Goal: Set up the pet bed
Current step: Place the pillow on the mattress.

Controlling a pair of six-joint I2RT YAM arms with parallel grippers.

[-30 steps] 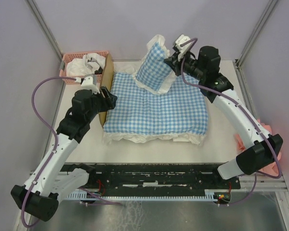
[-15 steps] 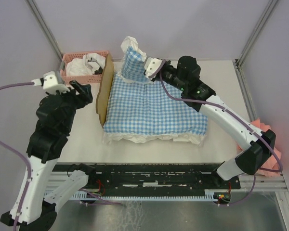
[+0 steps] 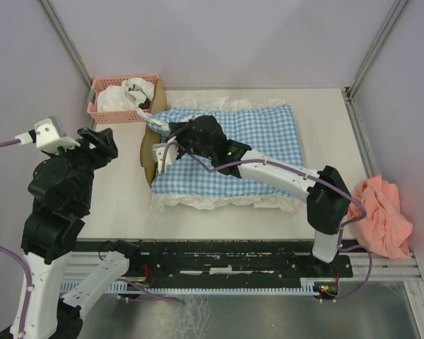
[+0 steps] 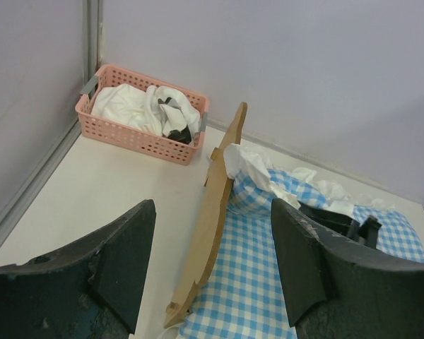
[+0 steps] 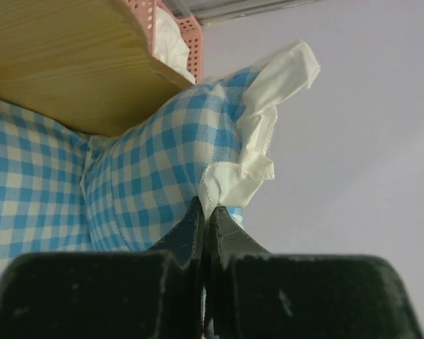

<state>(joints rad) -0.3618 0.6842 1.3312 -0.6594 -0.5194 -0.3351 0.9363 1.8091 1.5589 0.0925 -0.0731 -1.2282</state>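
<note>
With the right fingers (image 5: 187,236) pinched shut on the gingham pillow (image 5: 162,155), best lay it flat against the headboard of the pet bed (image 3: 150,152), mid-tabletop (image 3: 219,222); left fingers (image 4: 127,261) hang wide open, empty.

pet bed (image 3: 147,157) headboard pale wood, matt, blue-white gingham bedding (image 3: 268,134) soft cloth with white ruffle edge, pink basket (image 3: 116,115) latticed plastic upper left, peach rag (image 3: 381,215) fuzzy cloth lower right, worktop (image 3: 120,205) smooth matt off-white
</note>
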